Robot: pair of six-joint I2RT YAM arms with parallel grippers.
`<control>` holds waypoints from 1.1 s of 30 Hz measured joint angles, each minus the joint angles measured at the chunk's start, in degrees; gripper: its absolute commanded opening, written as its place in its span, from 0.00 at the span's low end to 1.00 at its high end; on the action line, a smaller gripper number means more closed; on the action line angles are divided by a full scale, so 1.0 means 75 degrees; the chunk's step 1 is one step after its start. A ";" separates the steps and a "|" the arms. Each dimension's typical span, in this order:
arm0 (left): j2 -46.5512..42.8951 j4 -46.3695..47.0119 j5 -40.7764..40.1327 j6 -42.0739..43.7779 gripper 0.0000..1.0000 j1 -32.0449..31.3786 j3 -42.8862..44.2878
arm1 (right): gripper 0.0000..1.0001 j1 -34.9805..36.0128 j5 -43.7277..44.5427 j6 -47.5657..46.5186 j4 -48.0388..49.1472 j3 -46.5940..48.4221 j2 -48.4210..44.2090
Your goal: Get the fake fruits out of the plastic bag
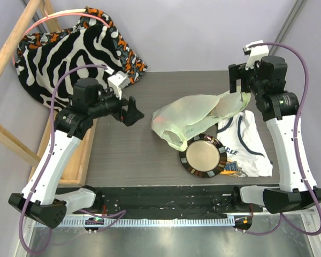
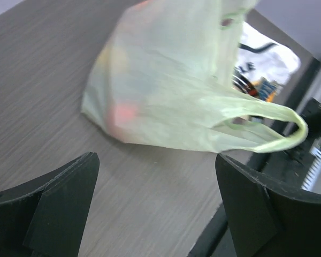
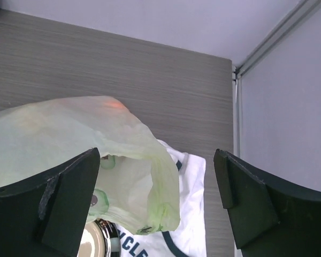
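The plastic bag (image 1: 190, 115) lies just right of centre in the top view, its lower end just beside the plate (image 1: 203, 156). A red fruit (image 2: 123, 113) shows blurred through it. At centre left the left gripper (image 1: 132, 111) stands with jaws apart, clear of the bag; the right gripper (image 1: 239, 88), jaws apart too, hangs over its upper-right end

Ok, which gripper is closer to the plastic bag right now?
The right gripper, jaws open over the end of the plastic bag by the T-shirt; the left gripper, also open, stands apart with bare table between.
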 measured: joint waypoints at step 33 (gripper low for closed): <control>0.2419 0.0490 0.1463 -0.1017 0.81 -0.3736 0.0195 | 0.54 -0.0003 0.1064 -0.0085 -0.1635 -0.0699 0.0472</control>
